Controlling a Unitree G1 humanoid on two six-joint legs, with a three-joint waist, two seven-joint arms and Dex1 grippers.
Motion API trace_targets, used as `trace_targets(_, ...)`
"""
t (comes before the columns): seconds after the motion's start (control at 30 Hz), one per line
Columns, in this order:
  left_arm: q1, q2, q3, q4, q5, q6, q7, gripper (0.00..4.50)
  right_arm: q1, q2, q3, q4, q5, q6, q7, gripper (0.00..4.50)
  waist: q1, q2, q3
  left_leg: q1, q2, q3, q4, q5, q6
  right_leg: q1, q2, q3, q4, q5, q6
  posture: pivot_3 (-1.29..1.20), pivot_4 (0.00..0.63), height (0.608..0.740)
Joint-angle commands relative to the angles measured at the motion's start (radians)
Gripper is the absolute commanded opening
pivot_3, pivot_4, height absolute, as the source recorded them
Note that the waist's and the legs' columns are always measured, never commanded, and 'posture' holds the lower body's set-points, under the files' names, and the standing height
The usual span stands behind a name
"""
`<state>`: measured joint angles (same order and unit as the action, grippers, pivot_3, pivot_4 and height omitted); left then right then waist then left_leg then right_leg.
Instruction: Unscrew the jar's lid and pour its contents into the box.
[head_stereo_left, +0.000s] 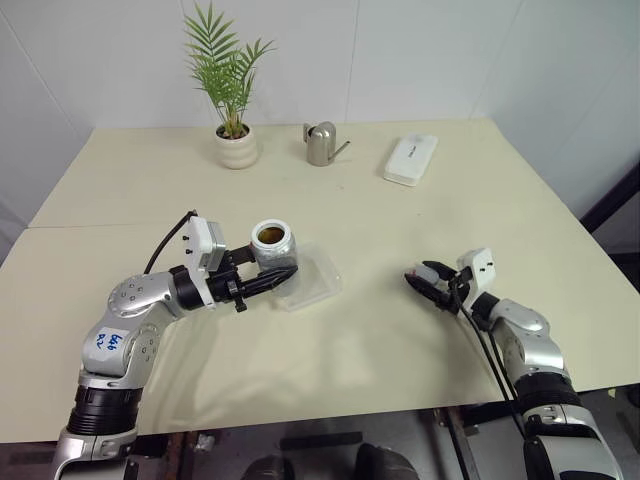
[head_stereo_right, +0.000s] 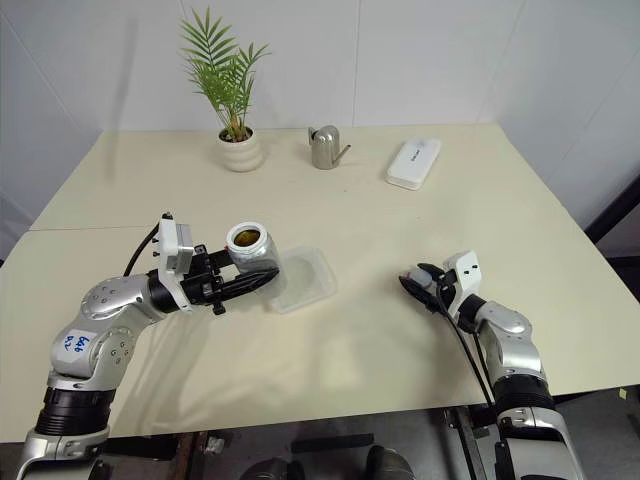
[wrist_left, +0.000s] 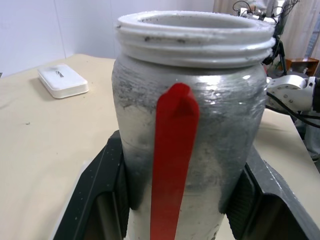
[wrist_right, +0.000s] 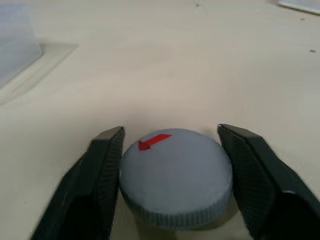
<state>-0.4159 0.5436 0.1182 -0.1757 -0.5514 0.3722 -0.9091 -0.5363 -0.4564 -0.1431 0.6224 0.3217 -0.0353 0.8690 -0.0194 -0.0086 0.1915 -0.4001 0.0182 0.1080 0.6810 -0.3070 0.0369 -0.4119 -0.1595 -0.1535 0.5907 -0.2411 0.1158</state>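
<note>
Between our left jaws (head_stereo_left: 278, 275), closed tight on it, stands the open silvery-grey jar (head_stereo_left: 272, 243) with its red stripe, just beside the clear plastic square box (head_stereo_left: 312, 277). Our right jaws (wrist_right: 172, 160) stand slightly apart around the round grey lid (wrist_right: 176, 176) lying on the cream desk (head_stereo_left: 380, 215).
</note>
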Motion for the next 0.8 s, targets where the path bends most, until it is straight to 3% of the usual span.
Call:
trace_targets(0.03,-0.010,0.001,0.015,-0.007,-0.020,-0.002,0.000,1.98,0.013,-0.011,-0.040,-0.047,0.038,0.016,0.017,4.20,-0.004,0.000,0.000,0.000,0.000,0.000,0.000,0.000,0.000,0.000,0.000,0.000,0.000,0.000,0.000,0.00,0.150,0.740)
trace_targets(0.07,-0.015,0.002,0.014,-0.003,-0.016,-0.002,0.001,1.98,0.019,-0.022,-0.047,-0.080,0.050,0.031,0.023,4.47,-0.003,0.000,0.000,0.000,0.000,0.000,0.000,0.000,0.000,0.000,0.000,0.000,0.000,0.000,0.000,0.00,0.150,0.740)
trace_targets(0.53,-0.237,0.058,-0.026,0.252,0.144,-0.091,-0.008,1.98,-0.016,-0.324,0.038,-0.752,0.279,0.564,0.259,4.47,0.013,0.002,0.001,-0.001,0.000,-0.001,0.000,0.000,0.001,0.000,-0.001,-0.001,-0.001,0.000,0.000,0.00,0.150,0.740)
trace_targets(0.7,-0.314,0.083,-0.064,0.336,0.215,-0.142,-0.030,1.98,-0.048,-0.326,0.048,-0.818,0.280,0.595,0.235,4.47,0.023,0.002,0.001,-0.003,-0.001,-0.001,0.000,-0.001,0.001,-0.001,-0.001,-0.002,-0.002,0.000,0.000,0.00,0.150,0.740)
trace_targets(0.8,-0.366,0.098,-0.121,0.360,0.350,-0.271,0.011,1.98,-0.031,-0.308,0.045,-0.817,0.262,0.583,0.202,4.47,0.031,0.002,0.001,-0.004,-0.002,-0.002,0.000,-0.001,0.001,-0.001,-0.002,-0.003,-0.002,0.000,0.000,0.00,0.150,0.740)
